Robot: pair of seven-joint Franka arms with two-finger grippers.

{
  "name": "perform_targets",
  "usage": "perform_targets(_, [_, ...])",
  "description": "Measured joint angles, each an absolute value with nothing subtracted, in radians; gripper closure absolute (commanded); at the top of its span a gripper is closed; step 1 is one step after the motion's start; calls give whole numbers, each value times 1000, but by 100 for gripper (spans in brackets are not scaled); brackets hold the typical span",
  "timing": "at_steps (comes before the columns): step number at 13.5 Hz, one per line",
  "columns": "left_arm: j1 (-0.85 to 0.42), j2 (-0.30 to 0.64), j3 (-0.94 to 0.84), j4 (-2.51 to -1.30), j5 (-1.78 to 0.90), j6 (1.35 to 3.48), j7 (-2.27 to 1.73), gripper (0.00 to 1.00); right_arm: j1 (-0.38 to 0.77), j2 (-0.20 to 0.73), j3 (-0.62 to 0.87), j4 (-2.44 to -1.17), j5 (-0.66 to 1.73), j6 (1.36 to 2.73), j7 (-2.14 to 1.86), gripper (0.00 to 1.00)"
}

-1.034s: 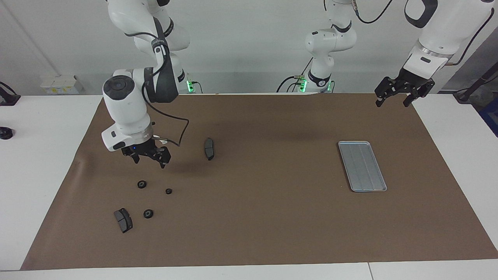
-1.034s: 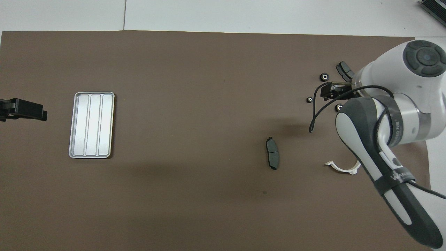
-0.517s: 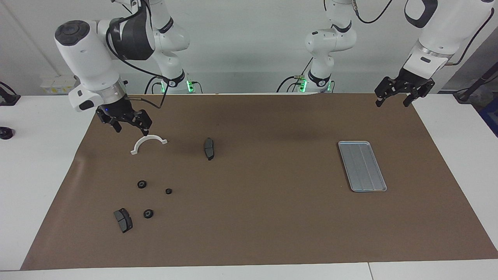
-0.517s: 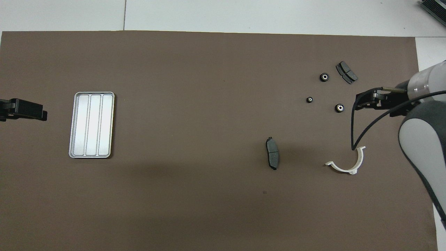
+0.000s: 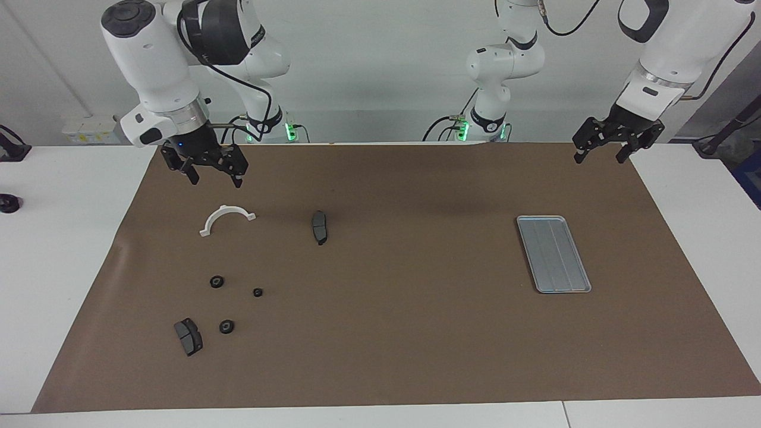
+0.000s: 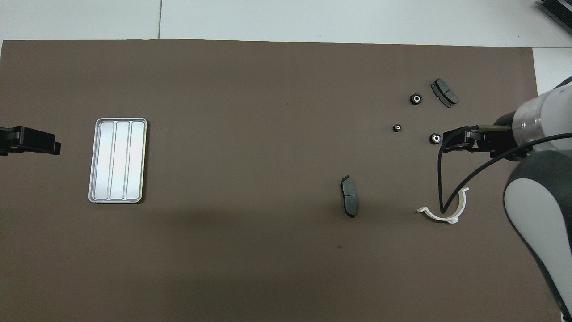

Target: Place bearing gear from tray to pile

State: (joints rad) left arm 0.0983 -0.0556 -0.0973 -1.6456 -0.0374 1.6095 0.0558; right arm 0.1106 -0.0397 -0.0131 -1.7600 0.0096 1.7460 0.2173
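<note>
The silver-grey tray [image 5: 553, 254] lies on the brown mat toward the left arm's end, with nothing in it; it also shows in the overhead view [image 6: 117, 160]. The pile is three small black gears [image 5: 217, 281], [image 5: 257, 292], [image 5: 226, 326] toward the right arm's end, seen from above too [image 6: 416, 99], [image 6: 397, 128], [image 6: 435, 138]. My right gripper [image 5: 214, 176] hangs open and empty, high over the mat close to the white half-ring; it shows in the overhead view as well [image 6: 451, 139]. My left gripper [image 5: 600, 156] waits open and empty over the mat's side edge.
A white half-ring [image 5: 226, 219] lies nearer to the robots than the gears. One dark brake pad [image 5: 320, 227] lies beside the half-ring toward the middle. Another brake pad [image 5: 188, 336] lies beside the farthest gear. The brown mat [image 5: 392, 333] covers the table.
My right gripper has risen from just over the gears and drawn back toward the robots, uncovering the white half-ring. The gears, tray and left arm have not moved.
</note>
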Motion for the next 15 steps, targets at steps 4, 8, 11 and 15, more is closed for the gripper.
perform_targets(4, [98,-56,-97,-1646,-37,1609,56,0,113,-44,-16,-1760,10,1746,207,0])
perform_targets(8, [98,-56,-97,-1646,-37,1609,56,0,92,-44,-27,-1760,9,1746,206,0])
perform_targets(11, [98,-56,-97,-1646,-37,1609,56,0,15,-44,-34,-1760,10,1746,184,0])
perform_targets(15, [98,-56,-97,-1646,-37,1609,56,0,3,-44,-31,-1760,10,1746,163,0])
